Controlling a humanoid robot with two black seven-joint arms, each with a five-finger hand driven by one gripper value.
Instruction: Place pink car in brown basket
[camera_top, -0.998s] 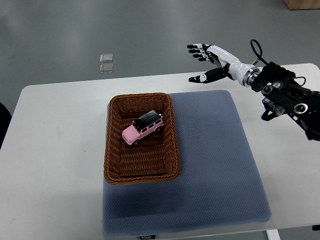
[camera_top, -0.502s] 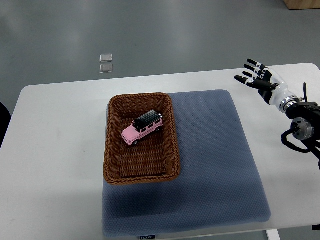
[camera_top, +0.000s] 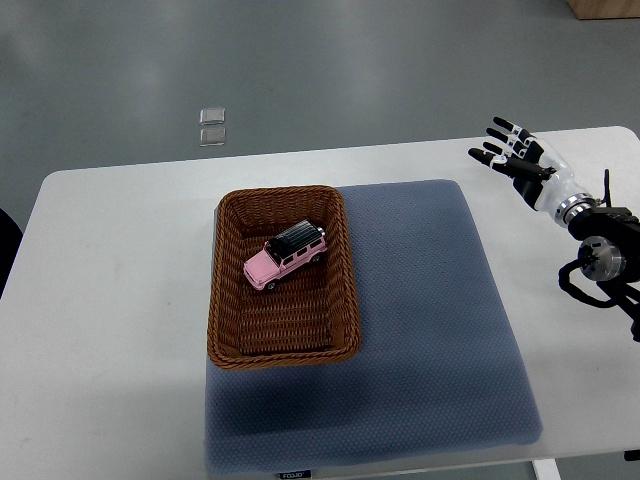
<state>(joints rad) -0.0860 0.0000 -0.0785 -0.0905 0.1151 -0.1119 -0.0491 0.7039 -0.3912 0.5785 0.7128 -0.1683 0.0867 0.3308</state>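
The pink car (camera_top: 285, 257), with a black roof, lies inside the brown wicker basket (camera_top: 229, 330), in its upper half and turned diagonally. The basket stands on the left part of a blue-grey mat (camera_top: 430, 320). My right hand (camera_top: 512, 152) hovers over the table's far right corner, well clear of the basket, fingers spread and holding nothing. Its arm comes in from the right edge. The left arm does not show.
The white table (camera_top: 110, 300) carries the mat and basket. On the grey floor beyond the table's far edge lie two small clear squares (camera_top: 211, 127). A dark shape (camera_top: 8, 245) shows at the left edge.
The right hand has pulled back to the right, from above the mat's far edge to the table's right corner. In the last half second it barely moved. The car stays in the basket.
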